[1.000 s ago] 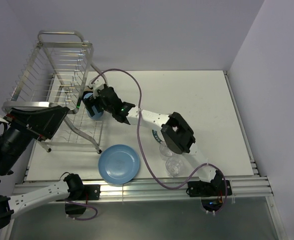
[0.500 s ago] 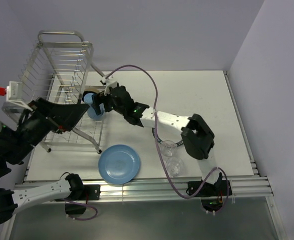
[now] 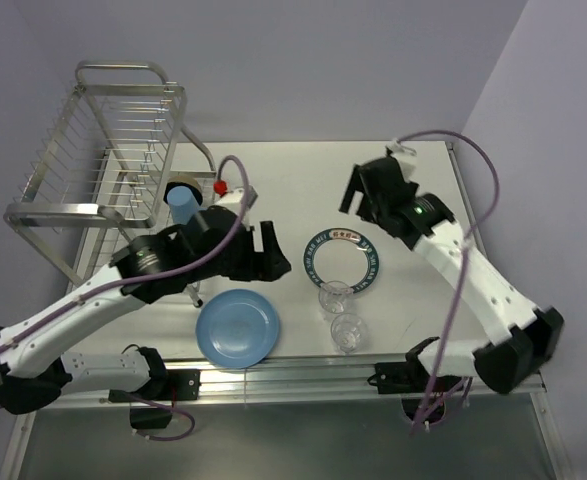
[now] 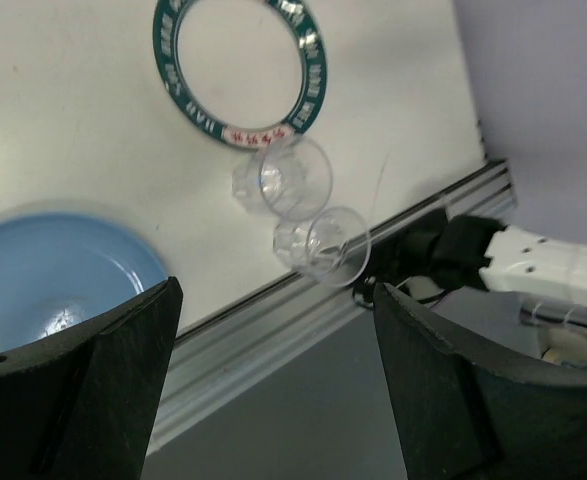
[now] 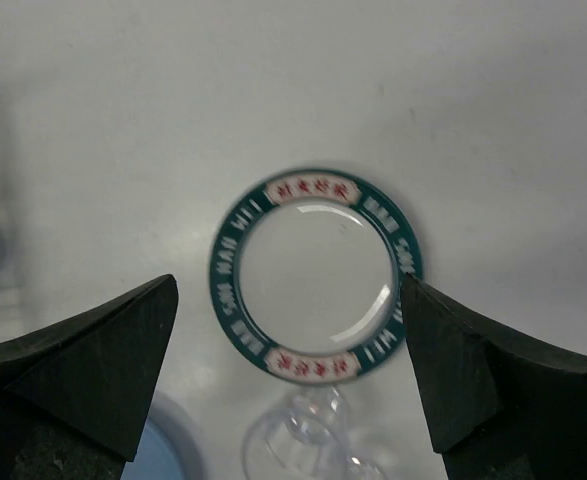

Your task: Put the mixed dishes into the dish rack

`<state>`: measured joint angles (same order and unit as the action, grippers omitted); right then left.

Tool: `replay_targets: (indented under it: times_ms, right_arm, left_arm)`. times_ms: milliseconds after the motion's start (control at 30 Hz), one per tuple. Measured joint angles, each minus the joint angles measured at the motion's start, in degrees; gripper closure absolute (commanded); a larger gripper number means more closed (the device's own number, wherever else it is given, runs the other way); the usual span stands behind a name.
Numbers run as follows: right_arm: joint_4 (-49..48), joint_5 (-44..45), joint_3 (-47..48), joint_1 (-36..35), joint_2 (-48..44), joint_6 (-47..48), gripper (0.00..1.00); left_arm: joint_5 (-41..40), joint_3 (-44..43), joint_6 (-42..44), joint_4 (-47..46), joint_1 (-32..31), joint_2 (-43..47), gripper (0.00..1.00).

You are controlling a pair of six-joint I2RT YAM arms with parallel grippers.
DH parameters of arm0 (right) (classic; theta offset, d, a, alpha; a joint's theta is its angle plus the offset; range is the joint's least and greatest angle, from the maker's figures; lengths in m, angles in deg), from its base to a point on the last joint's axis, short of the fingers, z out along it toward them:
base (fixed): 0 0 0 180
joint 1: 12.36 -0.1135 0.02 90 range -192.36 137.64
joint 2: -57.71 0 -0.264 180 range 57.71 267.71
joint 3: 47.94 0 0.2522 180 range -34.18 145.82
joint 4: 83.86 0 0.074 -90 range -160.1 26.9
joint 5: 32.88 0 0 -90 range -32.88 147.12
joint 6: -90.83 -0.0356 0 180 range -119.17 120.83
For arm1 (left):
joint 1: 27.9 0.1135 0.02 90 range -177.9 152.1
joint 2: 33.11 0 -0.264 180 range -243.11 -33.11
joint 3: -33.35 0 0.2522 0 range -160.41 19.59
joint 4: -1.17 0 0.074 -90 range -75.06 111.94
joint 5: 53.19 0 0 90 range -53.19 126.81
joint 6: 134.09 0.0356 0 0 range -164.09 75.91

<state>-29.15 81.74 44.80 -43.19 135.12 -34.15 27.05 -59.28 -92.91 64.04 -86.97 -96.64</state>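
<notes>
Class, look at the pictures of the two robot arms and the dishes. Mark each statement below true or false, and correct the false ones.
1. The blue plate lies on the table, outside the rack. True.
2. Both glasses stand in the rack. False: they stand on the table, close together, near the lettered plate.
3. The right gripper is shut on the lettered plate. False: it is open and holds nothing; the plate lies flat on the table.
4. The left gripper is open and holds nothing. True.
</notes>
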Motion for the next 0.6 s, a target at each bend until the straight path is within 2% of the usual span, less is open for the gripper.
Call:
replay_targets:
  times_ms: [167, 300, 400, 600]
  right_arm:
    - [9.3, -2.4, -11.3, 1.5, -18.6, -1.7, 0.00]
    - [12.7, -3.8, -13.8, 1.5, -29.8, -3.1, 0.00]
    - [15.1, -3.7, -14.0, 1.5, -34.3, -4.0, 0.00]
    - [18.7, -4.2, -14.5, 1.5, -36.5, -5.1, 0.00]
  left_arm:
    - [4.5, 1.1, 2.7, -2.2, 0.0, -7.3, 0.18]
    - [7.5, 1.1, 5.0, -4.9, 0.0, -14.3, 0.21]
    - [10.2, 1.0, 6.6, -6.1, 0.0, -19.4, 0.26]
    - [14.5, -0.1, 9.3, -7.4, 0.0, -28.2, 0.32]
